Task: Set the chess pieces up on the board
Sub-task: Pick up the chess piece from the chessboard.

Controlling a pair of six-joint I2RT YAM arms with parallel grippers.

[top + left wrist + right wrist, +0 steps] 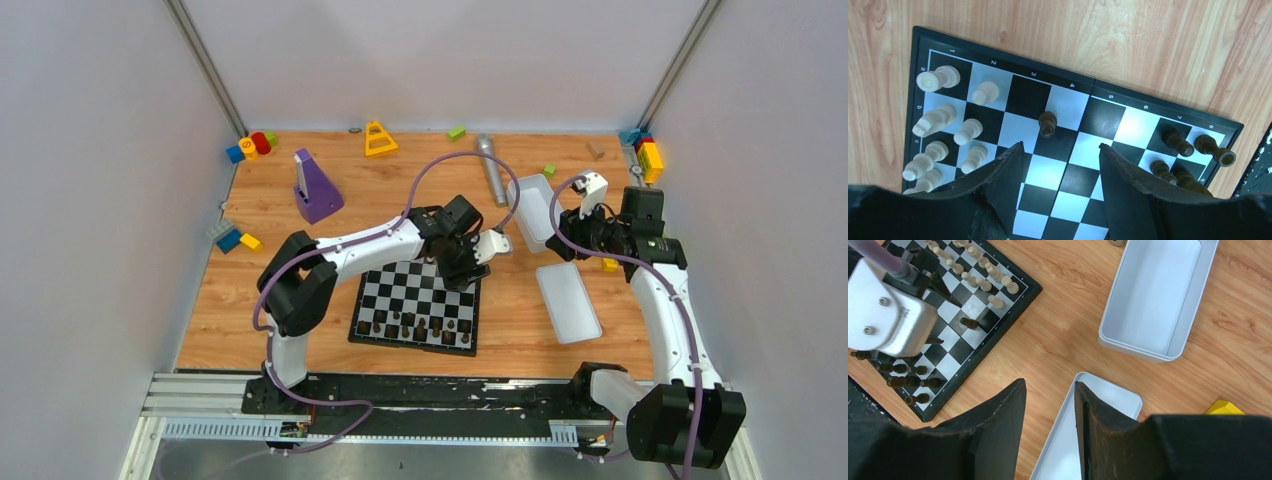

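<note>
**L gripper** [1060,147]: jaws spread wide, nothing between them; hovers over the R side of the board [400,292], between the two camps; cannot tell whether the tips touch the board.

**R gripper** [1048,385]: jaws parted by a narrow gap, holding nothing; hangs off the board to its R, above one corner of the shallow tray.

**Board**: qty 1; flat on the table [520,335], black border, all pcs listed below stand or lie on it.

**Lone dark pawn** [1048,124]: qty 1; upright, just beyond the L tips, not gripped; straddles a line between squares near the board's R edge, apart from both camps.

**Cream pieces** [968,131]: 7 counted in L wrist view, others hidden behind a jaw; two rows at the board's far end; some look tilted or lying.

**Dark pieces** [1178,141]: 4 counted at the board's near R corner in L wrist view; top view shows two rows along the near edge, too small to count exactly.

**Trays, white**: qty 2, both empty, both R of the board, apart from each other; shallow tray [1113,400] nearer the board's near end; deep tray [1148,295] beyond its far end.

**Misc., beyond the board's far edge**: purple wedge [316,190], qty 1; yellow cone [379,140], qty 1; grey cylinder [491,168], qty 1.
</note>
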